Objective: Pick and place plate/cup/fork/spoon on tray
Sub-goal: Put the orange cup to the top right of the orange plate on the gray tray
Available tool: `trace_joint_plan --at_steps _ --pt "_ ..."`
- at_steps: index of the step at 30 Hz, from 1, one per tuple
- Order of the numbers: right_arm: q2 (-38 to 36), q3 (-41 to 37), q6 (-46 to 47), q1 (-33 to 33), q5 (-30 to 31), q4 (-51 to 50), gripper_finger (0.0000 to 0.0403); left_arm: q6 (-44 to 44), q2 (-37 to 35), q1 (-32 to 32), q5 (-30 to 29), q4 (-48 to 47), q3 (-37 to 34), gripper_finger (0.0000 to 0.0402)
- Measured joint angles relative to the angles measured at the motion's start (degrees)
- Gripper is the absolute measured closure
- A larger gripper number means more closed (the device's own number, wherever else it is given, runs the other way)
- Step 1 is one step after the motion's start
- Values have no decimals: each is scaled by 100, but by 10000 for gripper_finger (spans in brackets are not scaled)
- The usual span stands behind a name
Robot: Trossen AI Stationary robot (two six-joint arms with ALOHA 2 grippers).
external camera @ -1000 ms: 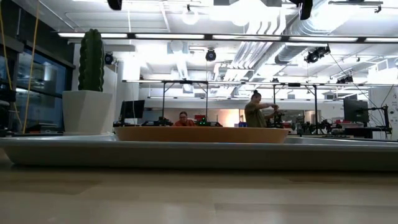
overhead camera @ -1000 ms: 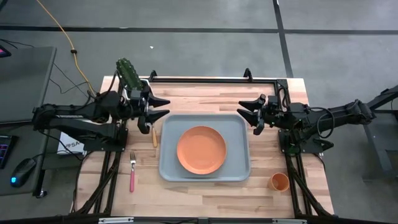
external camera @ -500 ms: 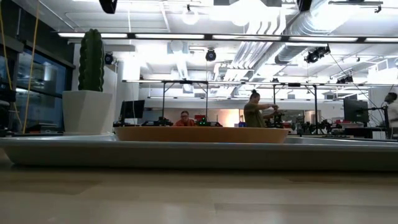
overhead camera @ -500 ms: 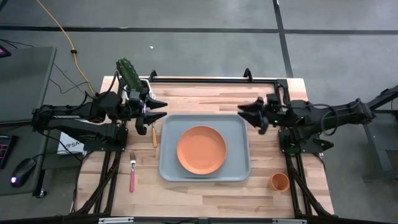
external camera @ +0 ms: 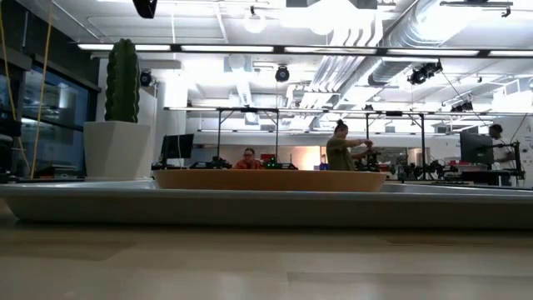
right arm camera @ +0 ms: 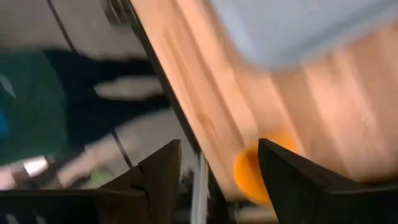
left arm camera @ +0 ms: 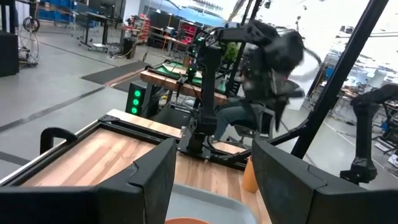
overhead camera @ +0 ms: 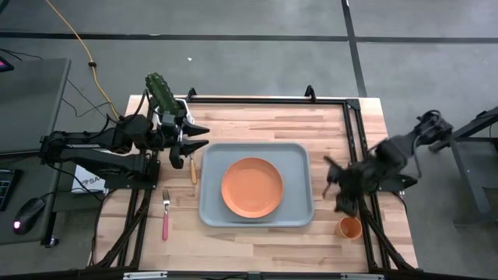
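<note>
The orange plate (overhead camera: 251,187) lies in the pale blue-grey tray (overhead camera: 299,159) at the table's middle; both also show in the low view, plate (external camera: 271,180) on tray (external camera: 266,207). The orange cup (overhead camera: 349,227) stands on the table at the near right. The pink-handled fork (overhead camera: 165,216) and the yellow-handled spoon (overhead camera: 194,171) lie on the table left of the tray. My right gripper (overhead camera: 336,187) is open and blurred, just right of the tray and a little beyond the cup (right arm camera: 252,175). My left gripper (overhead camera: 198,137) is open and empty above the tray's far left corner.
A white pot with a green cactus (overhead camera: 162,92) stands at the table's far left corner, behind my left gripper. A black frame (overhead camera: 264,99) runs along the table's far and right edges. Bare wood lies near the tray's near edge. People stand in the room beyond the table.
My right gripper has swung from the tray's far right corner toward the table's near edge and the cup, turning as it goes; it is blurred by the motion. Nothing on the table has moved.
</note>
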Motion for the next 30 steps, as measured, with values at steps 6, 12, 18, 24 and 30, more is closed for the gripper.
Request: trace_joint_plan --at_steps 6,12,18,24,30 --pt "408 -597 905 1208 -107 108 199 0 0 0 0 3 0 202" --pt "646 -1216 1736 1899 270 265 199 0 0 0 0 3 0 202" --pt "889 -1661 1699 2127 302 434 199 0 0 0 0 5 0 202" --pt "1071 -1918 1503 2138 333 493 199 0 0 0 0 24 0 202" --pt "1195 -2145 1332 2134 342 784 199 0 0 2 0 140 0 202"
